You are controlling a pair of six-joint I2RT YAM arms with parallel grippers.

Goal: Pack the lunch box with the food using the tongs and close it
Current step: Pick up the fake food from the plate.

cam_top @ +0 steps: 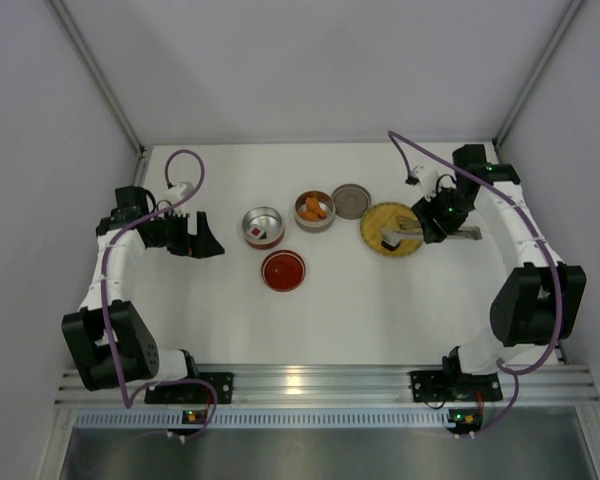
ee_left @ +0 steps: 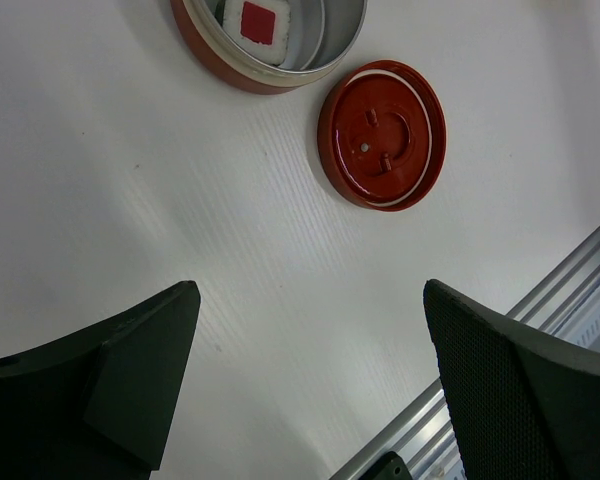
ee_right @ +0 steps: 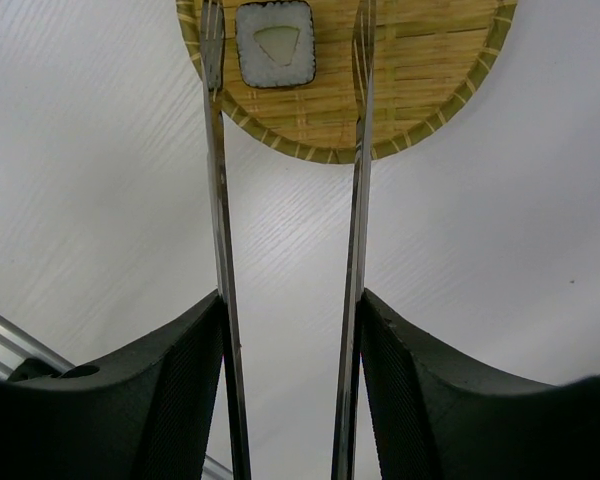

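Observation:
My right gripper point(ee_right: 290, 298) is part open around the silver tongs point(ee_right: 217, 200), one finger pressed against each arm. The tongs' tips stand apart over the yellow woven plate point(ee_right: 430, 60), on either side of a white roll point(ee_right: 275, 42) that lies on it. The lunch box is two round tins: one point(cam_top: 263, 227) holds a white roll with a red mark point(ee_left: 257, 20), the other point(cam_top: 314, 210) holds orange chunks point(cam_top: 313, 208). My left gripper point(ee_left: 310, 295) hangs open and empty at the left, near the first tin.
A red lid point(ee_left: 382, 135) lies upside down in front of the tins. A grey lid point(cam_top: 351, 200) lies behind, between the orange-chunk tin and the plate point(cam_top: 372, 222). The aluminium rail point(cam_top: 310, 385) runs along the near edge.

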